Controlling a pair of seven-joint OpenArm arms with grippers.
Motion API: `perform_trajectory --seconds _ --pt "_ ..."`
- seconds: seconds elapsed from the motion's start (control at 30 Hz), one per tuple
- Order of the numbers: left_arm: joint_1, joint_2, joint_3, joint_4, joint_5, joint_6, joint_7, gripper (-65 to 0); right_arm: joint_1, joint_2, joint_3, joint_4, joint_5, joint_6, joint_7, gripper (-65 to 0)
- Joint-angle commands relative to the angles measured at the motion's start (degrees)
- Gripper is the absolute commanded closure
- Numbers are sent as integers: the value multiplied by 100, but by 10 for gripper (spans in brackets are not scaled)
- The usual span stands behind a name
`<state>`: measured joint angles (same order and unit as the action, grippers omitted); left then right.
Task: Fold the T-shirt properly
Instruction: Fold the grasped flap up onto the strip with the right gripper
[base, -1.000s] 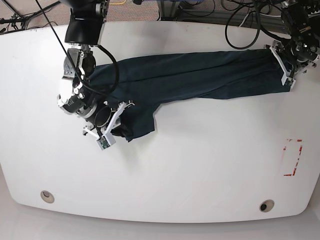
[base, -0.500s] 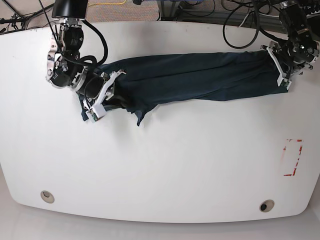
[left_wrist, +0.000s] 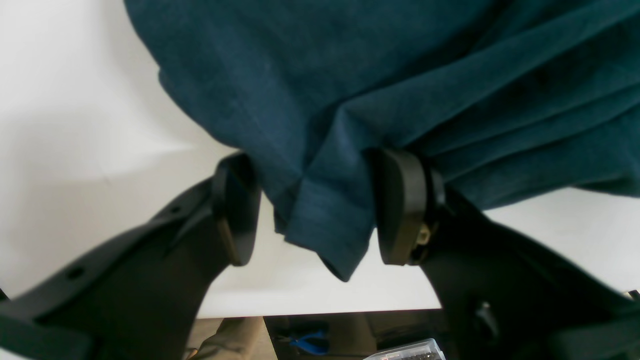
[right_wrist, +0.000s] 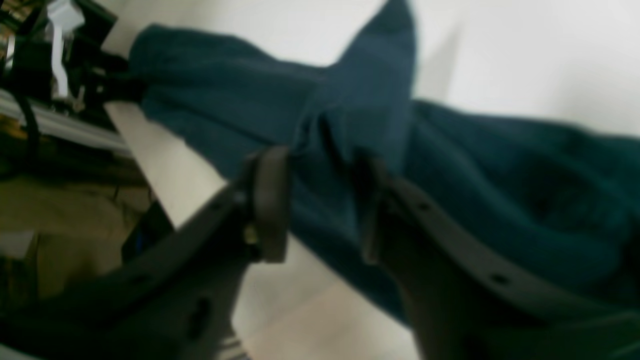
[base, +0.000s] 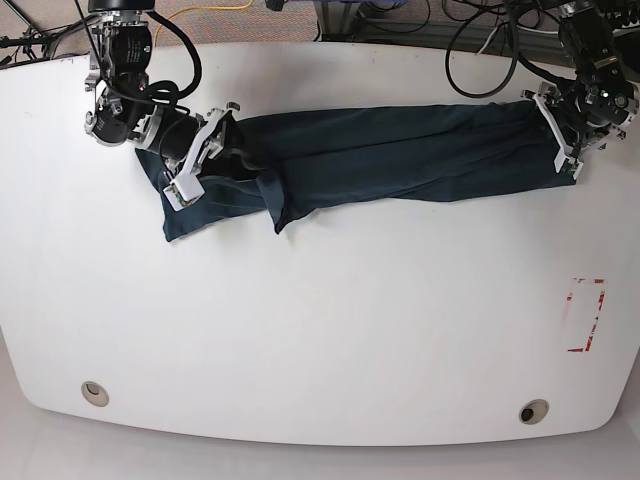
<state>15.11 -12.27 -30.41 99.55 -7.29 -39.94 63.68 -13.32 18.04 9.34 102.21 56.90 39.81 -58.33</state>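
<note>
1. From where I stand, the step in hand looks like laying the T-shirt (base: 380, 150) out as a long band across the far side of the table (base: 330, 330), ready for a cross fold. Each arm is at one end of it.

2. The right gripper (base: 205, 150), at about ten o'clock on the table, has its jaws parted, with cloth lying between the pads but not pinched in the right wrist view. I judge it is letting that end go, though the view is blurred.

3. The left gripper (base: 567, 140), at about two o'clock, also stands apart. Its wrist view shows a hemmed corner hanging loose between the two pads (left_wrist: 400, 207), one pad touching the cloth and the other clear of it.

4. I reckon the next move calls for a fresh pinch on both layers at one end and a carry over toward the other, keeping the edges square.

5. The shirt is plain dark navy-teal, soft and creased along its length. It runs from ten o'clock to two o'clock, and a loose flap at the ten o'clock end spills toward the near side, ending in a point.

6. That flap wants tucking, or the fold will come out uneven.
</note>
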Motion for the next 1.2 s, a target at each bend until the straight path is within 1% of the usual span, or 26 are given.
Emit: perform_trajectory --seconds 0.0,0.07,0.13,0.2,0.27,0.43,0.47,0.53,0.6,0.67,0.8,0.97,1.07,1.17 --pt "-21 -78 -14 80 4 -6 -16 -326 62 213 37 104 116 19 -80 -377" --pt "-21 -78 -14 80 4 -6 -16 -326 62 284 37 104 116 19 -106 -442" --pt "-21 -78 -14 80 4 -6 -16 -326 71 336 72 113 125 19 -106 -484" --pt "-21 -78 -14 80 4 -6 -16 -326 79 415 125 113 134 19 -97 -495" --pt "-21 -69 -14 80 4 -6 -16 -326 106 433 345 113 134 19 -88 -495" --pt "-21 -69 -14 80 4 -6 -16 -326 352 222 811 51 63 19 -88 -493" --pt "-21 -61 -14 80 4 -6 -16 -326 413 169 855 16 -33 19 -88 -493" --pt "-21 -61 -14 80 4 -6 -16 -326 510 73 863 7 -297 19 -88 -484" --pt "-21 -61 -14 80 4 -6 -16 -326 607 -50 863 25 -587 19 -88 -458" --pt "-21 -61 -14 80 4 -6 -16 -326 765 -305 855 16 -1106 19 -88 -406" --pt "-30 -52 -14 80 4 -6 -16 -326 897 -604 732 25 -1923 19 -88 -347" --pt "-30 -52 -14 80 4 -6 -16 -326 941 -780 345 25 -2767 19 -80 -346" --pt "-30 -52 -14 80 4 -6 -16 -326 853 -789 134 25 -3040 19 8 -346" --pt "-30 -52 -14 80 4 -6 -16 -326 677 -780 -24 25 -3075 19 114 -346"
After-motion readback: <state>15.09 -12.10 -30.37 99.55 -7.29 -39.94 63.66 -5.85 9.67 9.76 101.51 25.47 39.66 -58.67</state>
